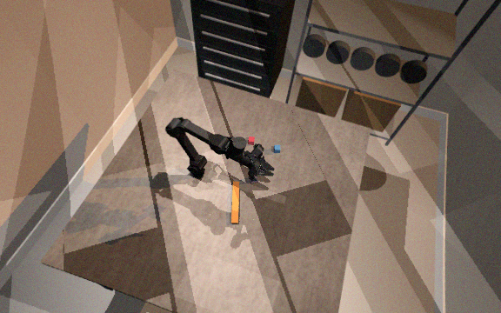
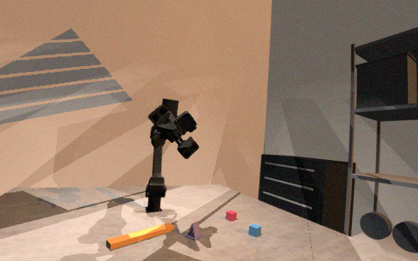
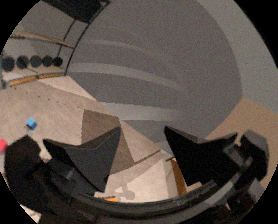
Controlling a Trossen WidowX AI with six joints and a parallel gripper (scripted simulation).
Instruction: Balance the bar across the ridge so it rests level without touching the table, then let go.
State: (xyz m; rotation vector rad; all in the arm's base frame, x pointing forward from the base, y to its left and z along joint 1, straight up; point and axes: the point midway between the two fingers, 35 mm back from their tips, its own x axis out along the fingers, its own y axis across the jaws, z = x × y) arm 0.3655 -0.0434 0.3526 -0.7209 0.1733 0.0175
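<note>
The orange bar [image 1: 235, 206] [image 2: 140, 235] lies flat on the table, its far end a little left of the ridge in the exterior view. A small orange piece of it [image 3: 110, 199] shows at the bottom of the wrist view. The purple ridge [image 2: 194, 232] stands upright with nothing on it; in the top view the gripper mostly hides it. My gripper [image 1: 271, 170] [image 3: 143, 129] is open and empty, its fingers spread wide apart. It is high above the table, well clear of the bar and ridge.
A red cube [image 1: 251, 140] [image 2: 231, 216] [image 3: 2, 145] and a blue cube [image 1: 277, 149] [image 2: 255, 230] [image 3: 31, 123] lie on the table beyond the ridge. A dark drawer cabinet [image 1: 237, 43] [image 2: 292, 181] and a shelf rack stand farther back.
</note>
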